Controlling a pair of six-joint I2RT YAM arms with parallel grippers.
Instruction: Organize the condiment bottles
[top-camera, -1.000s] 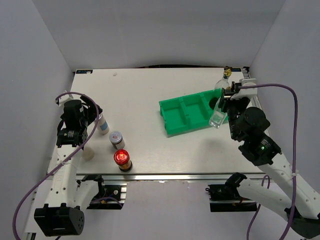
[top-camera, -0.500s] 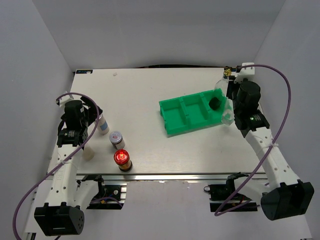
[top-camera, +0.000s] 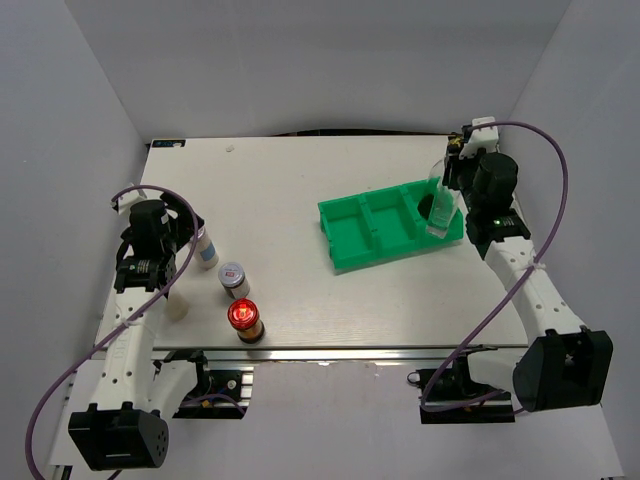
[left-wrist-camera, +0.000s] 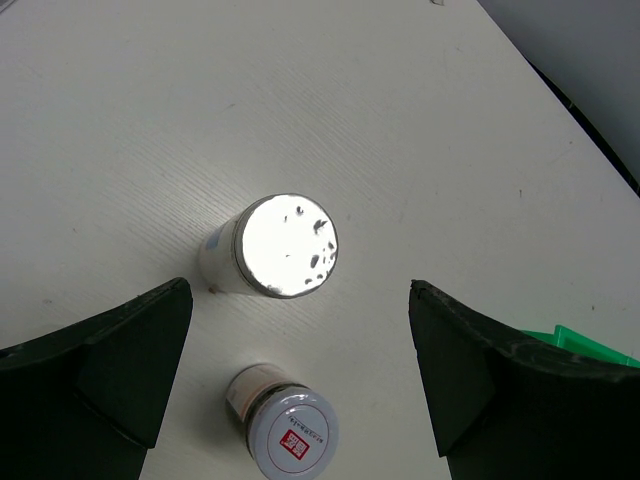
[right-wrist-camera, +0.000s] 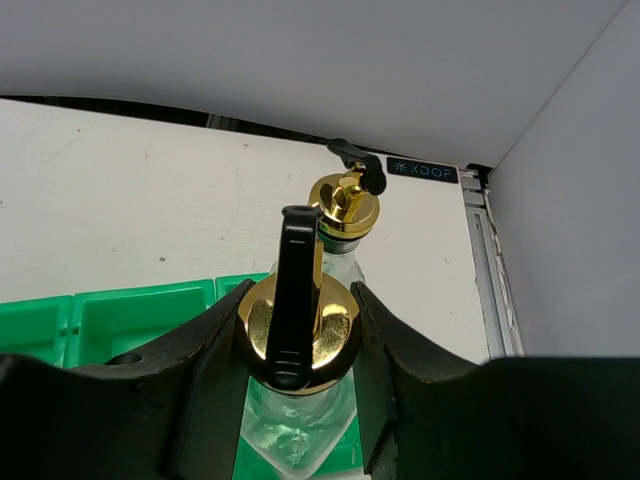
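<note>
Jaws of the right gripper (right-wrist-camera: 300, 330) are clamping one of two gold-topped glass bottles (right-wrist-camera: 298, 345), frame centre; left gripper (left-wrist-camera: 300, 300) is hovering spread over one silver-lidded shaker (left-wrist-camera: 285, 245).

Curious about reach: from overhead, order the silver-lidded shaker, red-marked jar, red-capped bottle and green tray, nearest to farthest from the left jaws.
1. silver-lidded shaker, just ahead of the jaws
2. red-marked jar, just right of it
3. red-capped bottle, by the near edge
4. green tray, far right side
</note>
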